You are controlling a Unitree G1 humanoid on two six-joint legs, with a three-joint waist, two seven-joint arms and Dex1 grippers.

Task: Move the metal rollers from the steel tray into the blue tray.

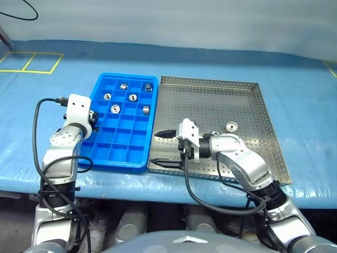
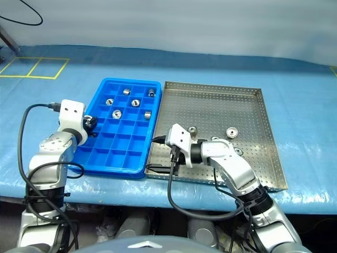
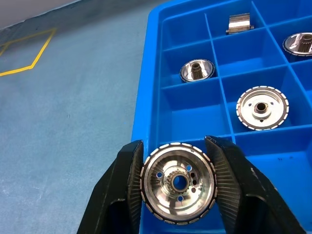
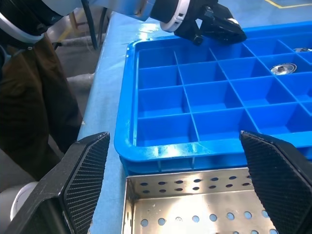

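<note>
**Left claw carries a roller over the blue tray's edge**

The left gripper (image 3: 178, 183) is clamped on one of the metal rollers (image 3: 178, 182), a toothed silver disc with a dark centre hole, pinched flat-on between the two black fingers (image 3: 124, 187); it hangs over the left rim of the blue tray (image 1: 113, 158), above a compartment in the column nearest that rim; whether it touches the plastic, I cannot tell. Six rollers already lie in the blue tray's far rows, each in its own square; one sits flat (image 3: 262, 107) in the cell diagonally beyond the held one, another (image 3: 197, 71) a row further on.

The right gripper (image 1: 164, 147) points leftward across the near left corner of the steel tray (image 1: 274, 153), its fingers (image 4: 85, 170) spread wide apart with nothing between them, aimed at the blue tray's near wall. At least two rollers are left on the steel tray's perforated floor, one (image 1: 231, 126) out in the open, one (image 2: 192, 129) close behind the right wrist; the two trays sit side by side, touching, on the pale blue table cover (image 1: 42, 116).
</note>
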